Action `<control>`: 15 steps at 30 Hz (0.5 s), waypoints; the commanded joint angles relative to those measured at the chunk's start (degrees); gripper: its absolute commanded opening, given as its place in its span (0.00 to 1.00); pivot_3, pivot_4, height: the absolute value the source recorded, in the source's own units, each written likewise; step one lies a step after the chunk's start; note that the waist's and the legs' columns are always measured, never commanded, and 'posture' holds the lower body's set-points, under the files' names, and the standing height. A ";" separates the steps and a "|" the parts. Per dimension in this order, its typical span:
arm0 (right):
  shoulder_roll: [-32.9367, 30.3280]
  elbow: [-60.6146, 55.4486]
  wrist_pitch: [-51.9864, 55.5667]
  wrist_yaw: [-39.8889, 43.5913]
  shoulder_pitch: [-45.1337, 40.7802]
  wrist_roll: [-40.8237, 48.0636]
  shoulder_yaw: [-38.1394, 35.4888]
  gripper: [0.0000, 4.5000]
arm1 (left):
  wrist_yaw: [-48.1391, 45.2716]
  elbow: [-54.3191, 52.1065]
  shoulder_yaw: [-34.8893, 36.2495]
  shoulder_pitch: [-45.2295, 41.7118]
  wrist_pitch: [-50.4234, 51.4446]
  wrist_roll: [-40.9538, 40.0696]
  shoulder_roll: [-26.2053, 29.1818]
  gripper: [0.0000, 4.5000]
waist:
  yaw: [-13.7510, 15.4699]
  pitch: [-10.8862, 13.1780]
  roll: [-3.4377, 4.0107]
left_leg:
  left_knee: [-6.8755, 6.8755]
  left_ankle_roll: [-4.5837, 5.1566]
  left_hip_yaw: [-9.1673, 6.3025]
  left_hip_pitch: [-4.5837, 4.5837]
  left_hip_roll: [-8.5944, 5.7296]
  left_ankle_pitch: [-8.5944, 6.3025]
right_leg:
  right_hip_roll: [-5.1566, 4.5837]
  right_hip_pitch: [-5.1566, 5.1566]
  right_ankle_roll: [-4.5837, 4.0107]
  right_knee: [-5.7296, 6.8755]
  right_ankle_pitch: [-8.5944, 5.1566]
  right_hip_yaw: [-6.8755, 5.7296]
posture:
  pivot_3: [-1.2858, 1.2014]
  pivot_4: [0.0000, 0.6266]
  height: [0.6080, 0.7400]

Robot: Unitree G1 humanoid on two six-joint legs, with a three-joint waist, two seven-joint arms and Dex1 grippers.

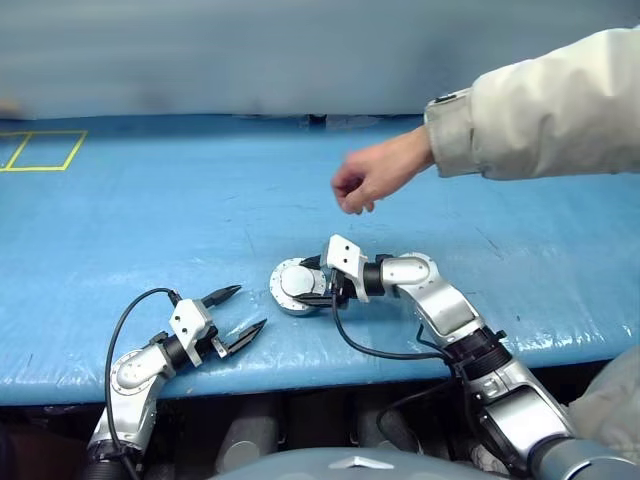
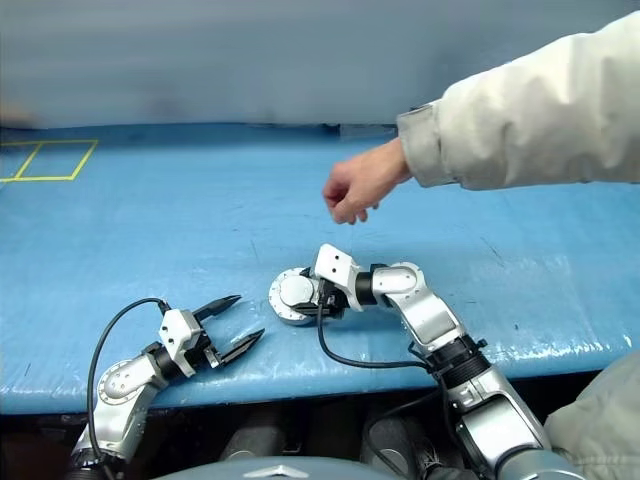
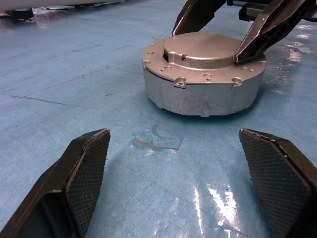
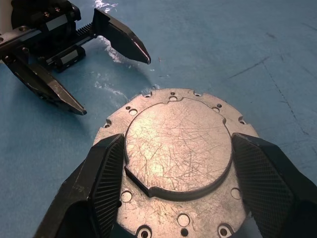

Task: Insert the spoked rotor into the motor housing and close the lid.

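The motor housing [image 3: 198,96], a round silver cup, stands on the blue table near the front middle. The lid [image 4: 178,148] lies flat on top of it, with its scratched raised hub facing up. My right gripper [image 1: 312,285] reaches in from the right, and its fingers [image 4: 106,168] press against the two sides of the hub. My left gripper [image 1: 250,306] is open and empty a short way to the housing's front left, pointing at it. The spoked rotor is out of view.
A person's hand [image 1: 365,180] in a light sleeve hovers above the table just behind the housing. Yellow taped squares [image 1: 40,150] mark the far left corner. The table's front edge [image 1: 300,385] runs close below both grippers.
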 commanded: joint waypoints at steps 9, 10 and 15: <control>-0.60 1.76 2.27 -0.39 1.03 -1.29 0.56 0.68 | -0.67 1.02 -0.41 0.15 -0.85 0.35 -0.27 0.99 | 0.00 -0.04 0.02 | -0.01 0.00 0.00 0.00 0.01 0.00 | -0.02 0.00 0.07 0.00 -0.04 0.01 | 0.52 0.24 1.00; -0.58 1.71 2.17 -0.38 1.05 -1.21 0.48 0.68 | -0.69 1.08 -0.42 0.13 -0.89 0.35 -0.28 0.99 | 0.00 -0.04 0.02 | -0.01 -0.01 0.00 0.00 0.01 0.00 | -0.03 -0.01 0.08 0.00 -0.06 0.01 | 0.52 0.24 1.00; -0.29 1.78 1.73 -1.10 1.15 -1.19 -0.02 0.68 | -0.84 1.35 -0.41 0.04 -1.07 0.38 -0.30 0.99 | 0.00 -0.04 0.02 | -0.02 -0.01 0.00 0.00 0.01 0.00 | -0.05 -0.01 0.12 -0.01 -0.08 0.01 | 0.52 0.24 1.00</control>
